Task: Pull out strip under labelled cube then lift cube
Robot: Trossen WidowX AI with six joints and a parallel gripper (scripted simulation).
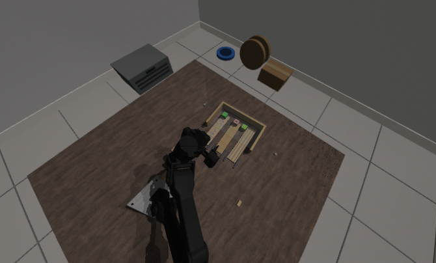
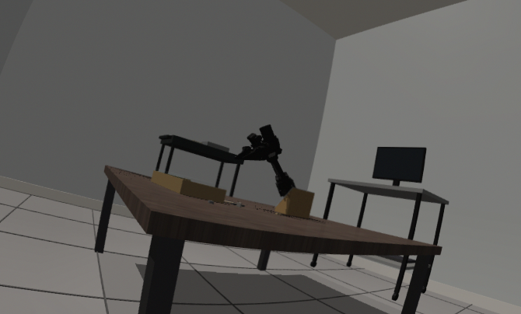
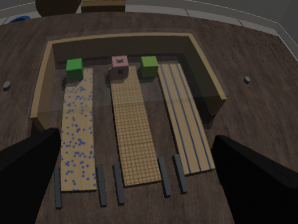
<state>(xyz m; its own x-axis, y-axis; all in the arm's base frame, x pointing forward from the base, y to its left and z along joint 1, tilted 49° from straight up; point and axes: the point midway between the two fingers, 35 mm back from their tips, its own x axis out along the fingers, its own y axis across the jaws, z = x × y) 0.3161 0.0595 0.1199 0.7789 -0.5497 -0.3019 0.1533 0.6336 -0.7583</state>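
gripper (image 3: 149, 183) spread wide, nothing held, hovers over strips' near ends | labelled cube (image 3: 120, 63) pink, at far end of middle strip (image 3: 135, 132) in tray (image 3: 43, 83) | green cubes (image 3: 73, 66) (image 3: 149, 63) on speckled strip (image 3: 77, 129) & in gap beside striped strip (image 3: 185, 119) either side

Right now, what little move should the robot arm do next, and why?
Probably lower the open, empty gripper toward the near end of the middle checkered strip. The pink labelled cube sits at that strip's far end, inside the wooden tray, while the green cubes rest on the speckled strip and in the gap beside the striped one. The gripper hangs above the table, touching nothing.
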